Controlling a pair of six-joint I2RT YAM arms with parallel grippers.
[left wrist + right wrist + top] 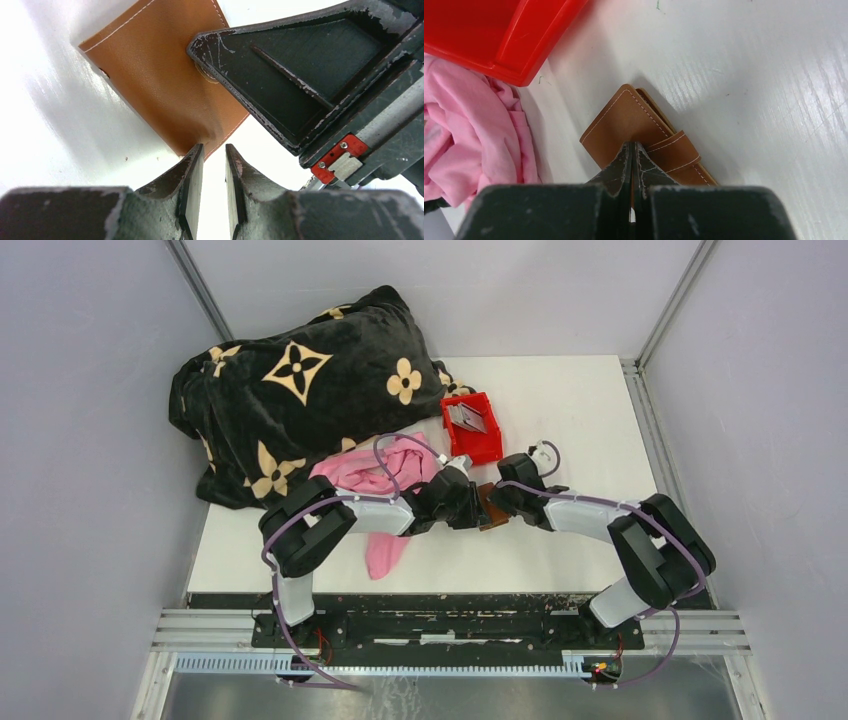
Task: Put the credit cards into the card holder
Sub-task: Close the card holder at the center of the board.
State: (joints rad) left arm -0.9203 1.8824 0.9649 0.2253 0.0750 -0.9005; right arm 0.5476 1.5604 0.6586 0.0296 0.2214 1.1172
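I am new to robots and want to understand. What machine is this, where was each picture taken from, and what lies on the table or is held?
These are two robot arms, each ending in a two-finger gripper. One picture looks down from above; the other two come from cameras on each wrist. On the table lie a black flowered blanket, a pink cloth, a red bin with cards, and a brown card holder. The right gripper, shut, rests its tips on the holder; the left gripper, open, holds nothing.
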